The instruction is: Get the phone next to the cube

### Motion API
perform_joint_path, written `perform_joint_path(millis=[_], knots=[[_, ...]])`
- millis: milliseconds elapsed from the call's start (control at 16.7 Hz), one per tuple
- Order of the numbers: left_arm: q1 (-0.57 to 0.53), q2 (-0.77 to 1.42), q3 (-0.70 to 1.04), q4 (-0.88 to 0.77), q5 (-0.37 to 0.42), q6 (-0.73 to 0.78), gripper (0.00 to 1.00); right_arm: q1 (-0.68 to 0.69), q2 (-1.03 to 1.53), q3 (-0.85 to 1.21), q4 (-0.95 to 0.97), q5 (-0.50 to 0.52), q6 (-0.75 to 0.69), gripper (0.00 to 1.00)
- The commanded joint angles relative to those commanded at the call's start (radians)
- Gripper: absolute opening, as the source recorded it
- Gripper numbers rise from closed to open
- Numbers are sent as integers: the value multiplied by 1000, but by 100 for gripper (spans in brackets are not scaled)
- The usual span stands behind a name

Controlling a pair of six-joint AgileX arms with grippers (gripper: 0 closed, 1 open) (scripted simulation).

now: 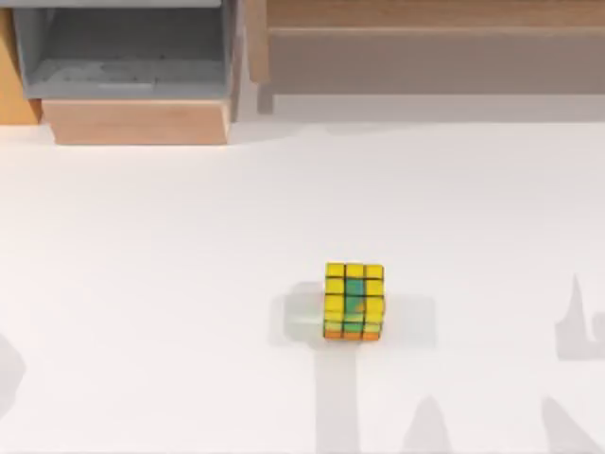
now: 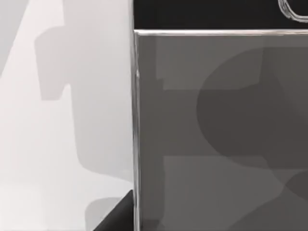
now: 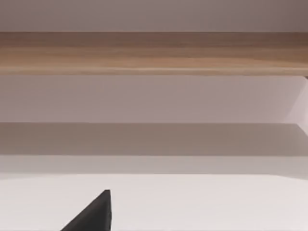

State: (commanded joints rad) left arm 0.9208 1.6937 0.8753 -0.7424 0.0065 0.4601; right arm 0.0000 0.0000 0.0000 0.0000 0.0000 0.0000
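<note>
Right under the left wrist camera, a dark wedge of the left gripper (image 2: 115,216) sits beside the phone (image 2: 221,134). Whether that gripper is spread, pressed together or pinching anything cannot be told. The phone lies flat, screen up, apparently on the white table (image 1: 142,284). Its silver edge (image 2: 135,120) runs lengthwise away from the gripper, and the round button (image 2: 294,10) in the black bezel is at the end farther from it. The long axis therefore appears roughly in line with the wrist's approach, and broad shadows fall across the glass and the bare surface alongside.

The right gripper (image 3: 94,214) shows as a similar dark tip over bare tabletop, and its state cannot be told either. It faces the wooden shelf (image 3: 154,53) rather than anything of the task.

Farther out, in the top view, the cube (image 1: 354,303) stands alone, slightly right of the table's middle and toward the near edge, yellow tiles upward with a few green ones. Arm shadows (image 1: 577,322) fall along that near edge. At the back, a grey open drawer (image 1: 132,57) sits on the left.

The left arm is judged the nearer one to the phone, so the carry should fall to it. How the phone lies from the cube cannot be fixed from these views. The task seems barely begun.
</note>
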Motion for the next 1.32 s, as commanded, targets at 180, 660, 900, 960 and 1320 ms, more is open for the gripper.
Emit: perform_joint_path(millis=[180,660,900,960,1320], knots=[[0,-21,18,-37,-1,-2,0,0,0,0,0,0,0,100],[-43,-55,71,-62,14,-37,0,0,0,0,0,0,0,100],[-162,-51,136,-119,47,-127,0,0,0,0,0,0,0,100],[-202,-43,151,-136,56,-156,0,0,0,0,0,0,0,100],[-504,40,243,-243,110,-367,0,0,0,0,0,0,0,100]])
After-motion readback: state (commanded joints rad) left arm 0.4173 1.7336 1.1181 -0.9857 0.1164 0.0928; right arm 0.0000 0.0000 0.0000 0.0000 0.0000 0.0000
